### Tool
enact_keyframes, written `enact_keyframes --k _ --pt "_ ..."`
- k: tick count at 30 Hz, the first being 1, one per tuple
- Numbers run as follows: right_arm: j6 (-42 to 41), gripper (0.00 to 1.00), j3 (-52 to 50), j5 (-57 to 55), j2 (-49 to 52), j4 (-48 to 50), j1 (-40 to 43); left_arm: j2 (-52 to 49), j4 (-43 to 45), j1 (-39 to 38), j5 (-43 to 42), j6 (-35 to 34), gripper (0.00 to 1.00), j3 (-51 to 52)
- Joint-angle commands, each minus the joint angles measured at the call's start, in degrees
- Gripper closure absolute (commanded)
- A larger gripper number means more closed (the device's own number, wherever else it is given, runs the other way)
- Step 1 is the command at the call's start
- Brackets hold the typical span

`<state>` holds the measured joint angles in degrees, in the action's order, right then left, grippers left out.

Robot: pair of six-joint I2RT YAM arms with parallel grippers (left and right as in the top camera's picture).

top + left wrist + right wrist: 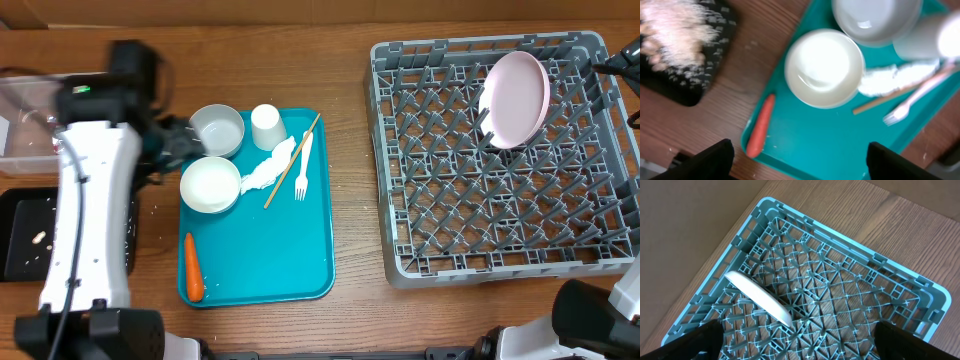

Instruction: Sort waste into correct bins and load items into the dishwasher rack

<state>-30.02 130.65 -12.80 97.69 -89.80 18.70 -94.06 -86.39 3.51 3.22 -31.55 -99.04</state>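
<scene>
My left hand (801, 165) hangs wide open, nothing between its fingers, over the left edge of the flat teal plastic tray (290, 250) on the wooden desk (350, 180). Two small white bowls sit upright on that tray, one (218, 130) at the far left corner and the other (211, 184) just in front of it. A small white cup (266, 127) stands beside the far bowl. The crumpled white napkin (268, 170) lies between the nearer bowl and the thin wooden stick (292, 162), which slants close alongside the white plastic fork (303, 165). The small orange carrot (193, 268) lies along the tray's left edge, near the front corner.

Left of it, the shallow black rectangular tray (20, 235) holds pale crumbs (40, 238). Behind that I see the clear plastic tub (25, 110), partly hidden by my arm.

My right hand (800, 342) is spread fully and empty above the large grey plastic dishwasher rack (385, 150). There the round pale pink plate (516, 98) stands tilted among the pegs, towards the far right.
</scene>
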Motion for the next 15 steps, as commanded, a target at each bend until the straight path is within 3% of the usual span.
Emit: enact_keyframes --k 1,7,15 --pt "-0.46 0.00 -0.11 0.04 0.17 0.09 0.02 2.01 -1.62 5.92 0.24 -2.75 0.00 -1.51" --pt "-0.46 0.00 -0.11 0.04 0.17 0.09 0.02 1.81 -2.78 12.59 -1.75 -2.80 0.00 -0.72" --pt "-0.46 0.00 -0.11 0.04 0.17 0.09 0.02 1.81 -4.90 13.22 -1.77 -2.78 0.00 -0.59"
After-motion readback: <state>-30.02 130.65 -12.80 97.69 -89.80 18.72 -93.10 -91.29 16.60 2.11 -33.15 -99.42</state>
